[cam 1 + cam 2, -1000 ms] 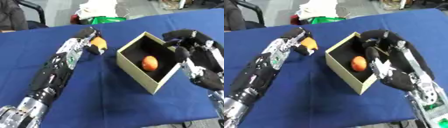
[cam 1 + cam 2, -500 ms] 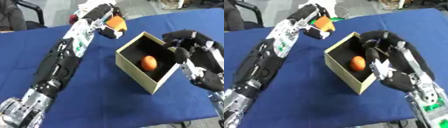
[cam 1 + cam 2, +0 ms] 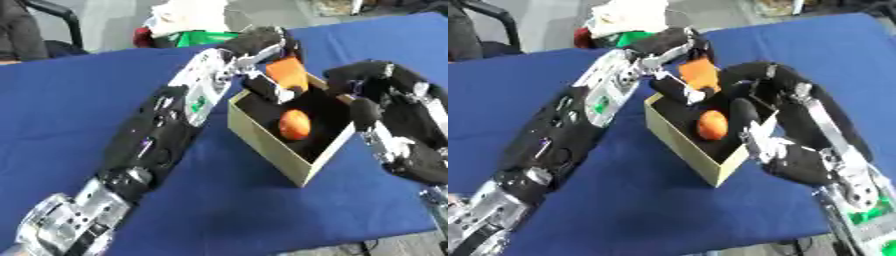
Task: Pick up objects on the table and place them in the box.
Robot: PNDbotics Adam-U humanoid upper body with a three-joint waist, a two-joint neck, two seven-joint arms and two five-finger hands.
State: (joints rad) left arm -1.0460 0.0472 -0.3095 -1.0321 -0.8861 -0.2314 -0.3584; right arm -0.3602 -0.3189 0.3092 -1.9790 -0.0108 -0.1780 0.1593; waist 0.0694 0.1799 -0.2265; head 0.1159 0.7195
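Left eye view: your left hand (image 3: pixel 267 42), fingers clamped on an orange object (image 3: pixel 288 72), hangs over the box (image 3: pixel 271 142) on the blue-clothed bench (image 3: pixel 70 110); right hand (image 3: pixel 385 87) fingers curl in the air.

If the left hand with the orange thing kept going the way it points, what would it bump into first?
Probably the box's far side, or the right hand; the left hand points almost level across the box. Depth is hard to judge.

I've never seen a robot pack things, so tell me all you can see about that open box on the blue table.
The box is a small open-topped carton, tan outside like cardboard and black inside. It sits askew on the blue table, one corner toward the camera. An orange round object lies inside. The left robot hand holds an orange item over its far corner; the right robot hand hovers near its right rim.
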